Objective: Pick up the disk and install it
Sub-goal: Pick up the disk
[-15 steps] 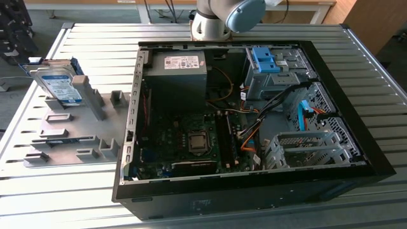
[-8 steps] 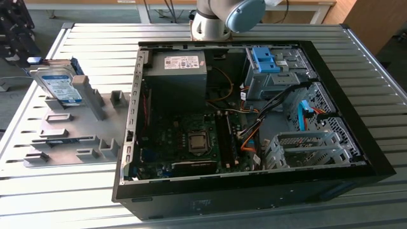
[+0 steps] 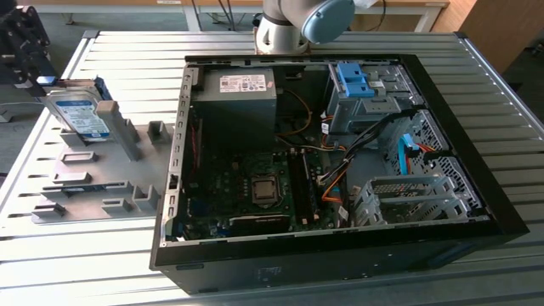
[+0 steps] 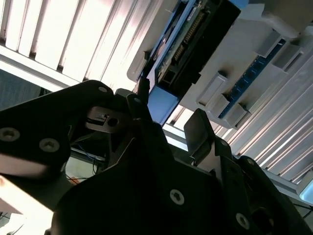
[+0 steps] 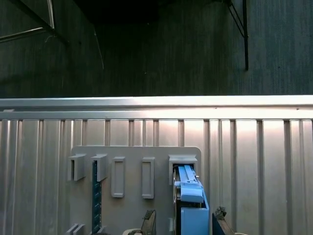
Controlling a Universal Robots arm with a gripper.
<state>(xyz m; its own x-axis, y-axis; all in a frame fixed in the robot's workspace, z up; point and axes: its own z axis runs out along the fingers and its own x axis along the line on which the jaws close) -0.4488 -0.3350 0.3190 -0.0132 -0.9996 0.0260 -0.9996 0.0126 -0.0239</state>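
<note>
Within the grey rack (image 3: 109, 171), the disk (image 3: 81, 116)

Blue-railed disk (image 3: 81, 118) upright on grey fixture (image 3: 102, 172)

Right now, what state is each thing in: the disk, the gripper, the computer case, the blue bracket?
disk: upright on edge in the grey fixture, not lifted.
gripper: open, straddling the disk's top edge.
computer case: lying flat, side open.
blue bracket: seated on the case's drive cage.
</note>
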